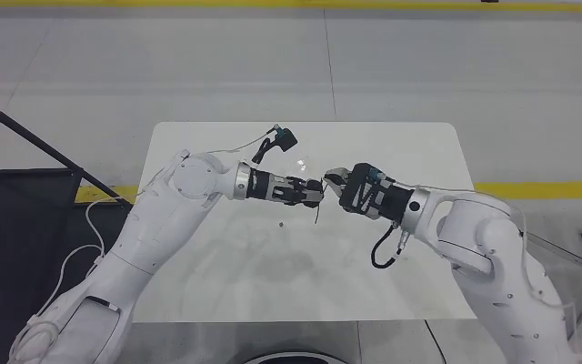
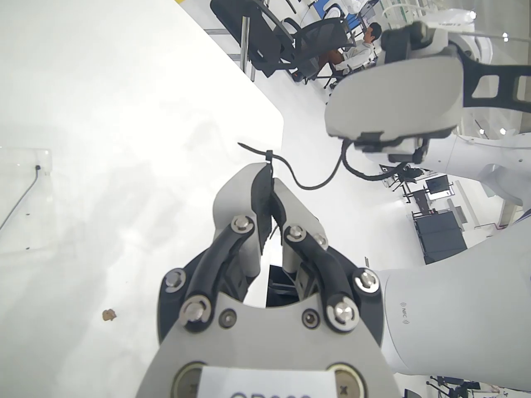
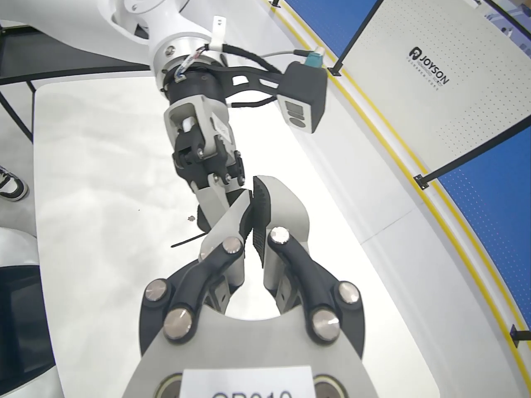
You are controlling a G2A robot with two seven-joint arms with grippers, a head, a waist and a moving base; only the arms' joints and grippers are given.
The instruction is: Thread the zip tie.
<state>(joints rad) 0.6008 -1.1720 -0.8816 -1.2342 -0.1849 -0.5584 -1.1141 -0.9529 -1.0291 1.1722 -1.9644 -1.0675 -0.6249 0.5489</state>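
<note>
Zip tie [image 2: 259, 151]: thin, black, held up off the surface [image 1: 409, 273] over its middle, clenched btwn the left jaws. In the left wrist view the tie's head and a short end stick out just past the fingertips [image 2: 244, 175], and the strap runs back down btwn the black pads. Can't tell whether the strap passes through the head. In the top view a loose end hangs below the jaws toward the surface; contact w/ the surface not clear.

Right jaws: pressed together, tips just beside the left jaws' tips. Can't tell if they pinch any part of the tie. In the right wrist view the tie's loose end pokes out to one side from behind them.

Left arm [image 1: 182, 182] and right arm [image 1: 473, 227] come in from opposite sides and meet over the mid surface, wrists roughly level.

Surface is white w/ rounded corners and faint grey smudges. A small brown crumb [image 2: 109, 314] lies on it near the left wrist, on the robot's side.

Room: pale grey floor [image 1: 364, 64]. A yellow line [image 1: 527, 189] runs across the floor beside the surface, and another runs along the far edge of the top view. A black panel [image 1: 36, 237] stands by the surface's left side. Past the yellow line stand blue panels [image 3: 344, 1] and a white perforated board [image 3: 435, 97] on black stands. Black mesh office chairs [image 2: 323, 39] sit off beyond a surface corner.
</note>
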